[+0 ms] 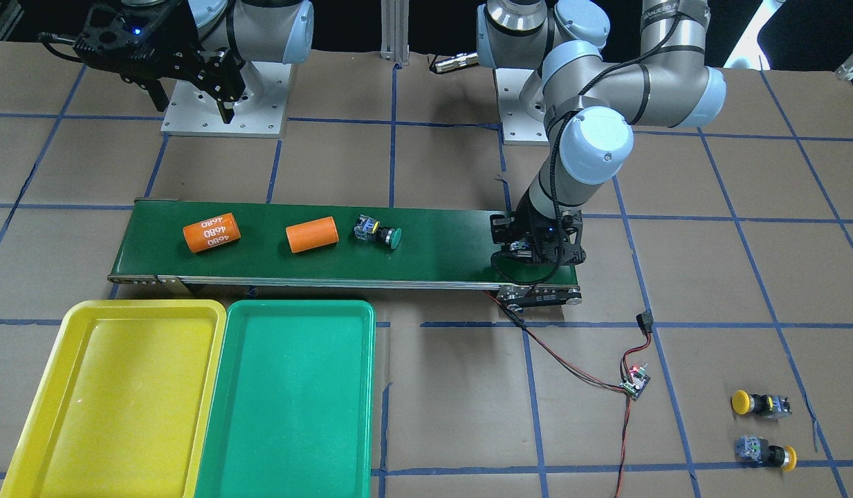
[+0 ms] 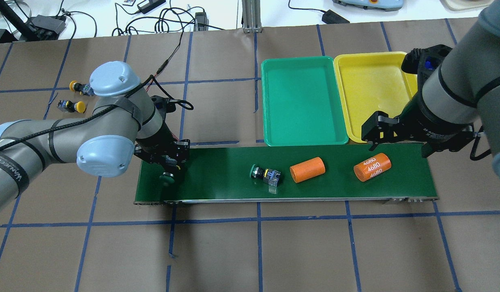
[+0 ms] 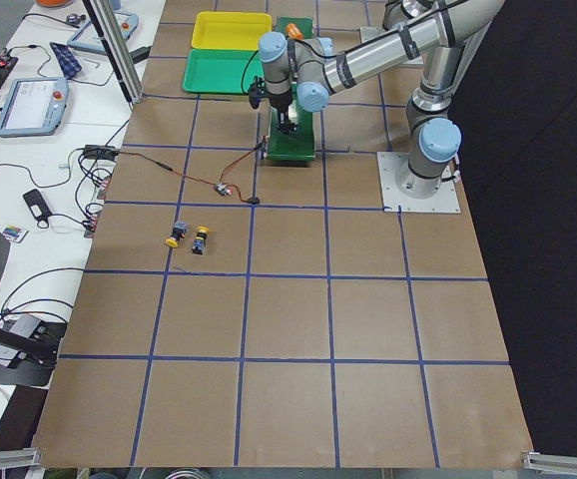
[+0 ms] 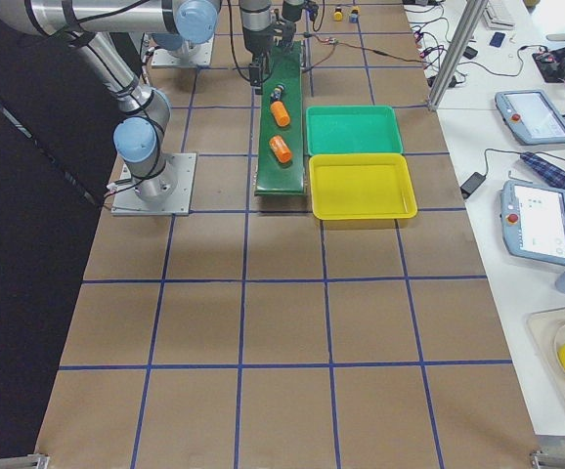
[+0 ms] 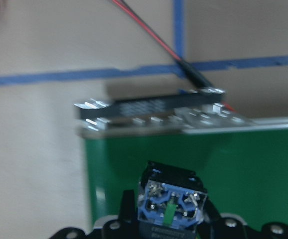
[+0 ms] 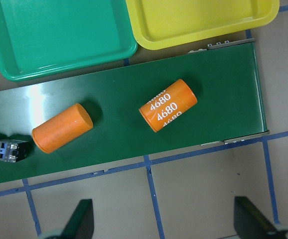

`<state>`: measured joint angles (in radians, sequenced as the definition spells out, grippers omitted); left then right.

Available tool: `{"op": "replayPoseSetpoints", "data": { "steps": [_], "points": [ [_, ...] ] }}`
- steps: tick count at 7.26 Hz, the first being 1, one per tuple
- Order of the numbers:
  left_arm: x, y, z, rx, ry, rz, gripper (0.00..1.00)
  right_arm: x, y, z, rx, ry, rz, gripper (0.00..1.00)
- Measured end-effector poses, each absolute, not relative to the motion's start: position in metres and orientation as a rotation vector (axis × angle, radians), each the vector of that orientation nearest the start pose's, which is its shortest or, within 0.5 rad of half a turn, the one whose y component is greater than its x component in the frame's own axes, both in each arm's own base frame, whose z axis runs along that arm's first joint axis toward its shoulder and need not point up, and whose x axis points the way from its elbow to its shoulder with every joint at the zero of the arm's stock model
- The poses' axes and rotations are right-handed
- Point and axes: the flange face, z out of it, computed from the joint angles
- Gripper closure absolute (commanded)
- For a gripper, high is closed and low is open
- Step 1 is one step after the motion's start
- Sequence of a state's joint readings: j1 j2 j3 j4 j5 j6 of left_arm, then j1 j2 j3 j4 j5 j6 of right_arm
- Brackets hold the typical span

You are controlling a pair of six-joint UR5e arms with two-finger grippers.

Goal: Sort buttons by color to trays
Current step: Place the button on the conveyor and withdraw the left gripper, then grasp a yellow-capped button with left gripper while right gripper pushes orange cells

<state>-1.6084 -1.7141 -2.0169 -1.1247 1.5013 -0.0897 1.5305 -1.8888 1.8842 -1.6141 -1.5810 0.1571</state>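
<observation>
My left gripper [image 2: 169,167] is shut on a green-capped button [image 5: 171,203] at the left end of the conveyor belt [image 2: 225,170], low over it; its green cap [image 2: 166,177] shows under the fingers. A second green button [image 2: 265,174] lies on its side mid-belt. Two yellow buttons [image 1: 760,403] [image 1: 766,454] lie on the table, far from the belt. The green tray [image 2: 302,101] and the yellow tray [image 2: 371,89] sit side by side beyond the belt, with nothing in them. My right gripper [image 1: 191,93] is open, raised near the belt's right end.
Two orange cylinders [image 2: 307,169] [image 2: 372,167] lie on the belt between the loose green button and the right end. A small circuit board [image 1: 635,380] with red and black wires runs from the belt's left end across the table.
</observation>
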Motion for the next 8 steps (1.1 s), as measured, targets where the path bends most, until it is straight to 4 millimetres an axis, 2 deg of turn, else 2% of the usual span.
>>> {"op": "replayPoseSetpoints", "data": {
  "steps": [1,2,3,4,5,6,7,8],
  "points": [
    [-0.169,-0.463,0.249,-0.124,3.195,0.245,0.0,0.118,-0.369,0.472,0.314,3.131,-0.072,0.0],
    [-0.173,-0.466,0.254,-0.133,3.203,0.212,0.0,0.117,-0.368,0.473,0.317,3.137,-0.07,0.0],
    [-0.171,-0.475,0.27,-0.13,3.211,0.144,0.0,0.116,-0.365,0.474,0.319,3.141,-0.07,0.0],
    [-0.157,-0.489,0.288,-0.114,3.213,0.106,0.0,0.116,-0.364,0.475,0.32,3.142,-0.071,0.0],
    [-0.117,-0.512,0.305,-0.094,3.215,0.104,0.0,0.115,-0.363,0.473,0.328,3.147,-0.05,0.0],
    [-0.053,-0.54,0.319,-0.089,3.222,0.096,0.0,0.112,-0.362,0.467,0.373,3.154,-0.001,0.0],
    [0.018,-0.568,0.323,-0.071,3.227,0.073,0.0,0.109,-0.362,0.461,0.484,3.148,0.035,0.0],
    [0.087,-0.594,0.32,-0.07,3.223,0.047,0.0,0.107,-0.365,0.456,0.631,3.124,0.055,0.0]
  ]
}}
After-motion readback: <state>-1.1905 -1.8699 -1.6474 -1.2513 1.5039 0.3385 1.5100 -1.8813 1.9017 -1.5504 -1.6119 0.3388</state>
